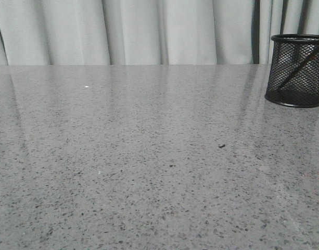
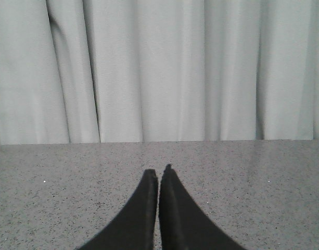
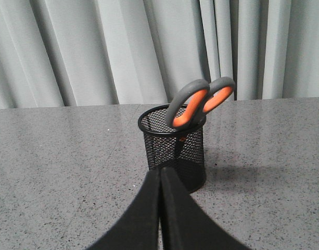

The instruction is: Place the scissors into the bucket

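Although the front view shows neither arm, it does show the bucket (image 1: 296, 70) standing upright at the far right of the speckled grey table (image 1: 149, 166), close before the pale curtain (image 1: 149, 31), with a dark slanting line behind the mesh that is likely a blade of the scissors, though their handles fall outside that picture. From the left wrist view, the left gripper (image 2: 158, 173) has its fingers pressed together with nothing between them, pointing across bare tabletop toward the curtain, well away from the work. From the right wrist view, the right gripper (image 3: 160, 172) is likewise closed up and empty, its tips just in front of the bucket's base; the scissors (image 3: 198, 102) stand blades-down inside the bucket, handles above the rim and leaning against its right-hand edge, which is what props them upright. I judge the task done, the scissors resting there under their own weight. No brand, label or writing can be read anywhere
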Tool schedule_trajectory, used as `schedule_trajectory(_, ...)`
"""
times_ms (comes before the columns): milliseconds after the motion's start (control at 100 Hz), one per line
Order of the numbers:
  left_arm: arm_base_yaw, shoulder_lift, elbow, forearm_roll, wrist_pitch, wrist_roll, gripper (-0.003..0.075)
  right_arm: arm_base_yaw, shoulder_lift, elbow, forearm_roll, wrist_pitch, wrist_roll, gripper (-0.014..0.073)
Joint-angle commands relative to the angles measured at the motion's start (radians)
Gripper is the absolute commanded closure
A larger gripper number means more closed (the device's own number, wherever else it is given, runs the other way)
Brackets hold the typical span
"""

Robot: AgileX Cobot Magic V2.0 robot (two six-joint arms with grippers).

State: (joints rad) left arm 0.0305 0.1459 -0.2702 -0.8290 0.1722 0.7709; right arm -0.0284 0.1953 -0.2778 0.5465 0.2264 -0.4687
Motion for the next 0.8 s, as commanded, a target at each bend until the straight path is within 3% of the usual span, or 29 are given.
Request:
schedule_trajectory(0, 0.000, 0.011, -0.025, -0.018, -0.058, 0.000, 0.0741, 0.000, 0.007, -0.027, 0.007, -0.070, -0.011, 0.0666)
schedule_trajectory(400, 0.000, 0.011, -0.021, 0.030, -0.058, -0.021, 0.0741, 0.000, 0.007, -0.027, 0.007, -0.070, -0.011, 0.0666)
schedule_trajectory(450, 0.000, 0.011, -0.014, 0.152, -0.068, -0.128, 0.0741, 0.000, 0.007, -0.027, 0.007, -0.070, -0.011, 0.0666)
schedule_trajectory(530, 0.000, 0.011, 0.009, 0.430, -0.092, -0.431, 0.0741, 0.000, 0.007, -0.027, 0.007, -0.070, -0.011, 0.0666)
schedule_trajectory(600, 0.000, 0.005, 0.050, 0.636, -0.139, -0.615, 0.0741, 0.000, 0.007, -0.027, 0.007, -0.070, -0.011, 0.0666)
schedule_trajectory(660, -0.006, -0.016, 0.093, 0.711, -0.172, -0.663, 0.0741, 0.000, 0.007, -0.027, 0.007, -0.070, -0.011, 0.0666)
schedule_trajectory(790, -0.022, -0.091, 0.179, 0.727, -0.178, -0.663, 0.0741, 0.000, 0.007, -0.027, 0.007, -0.070, -0.011, 0.0666)
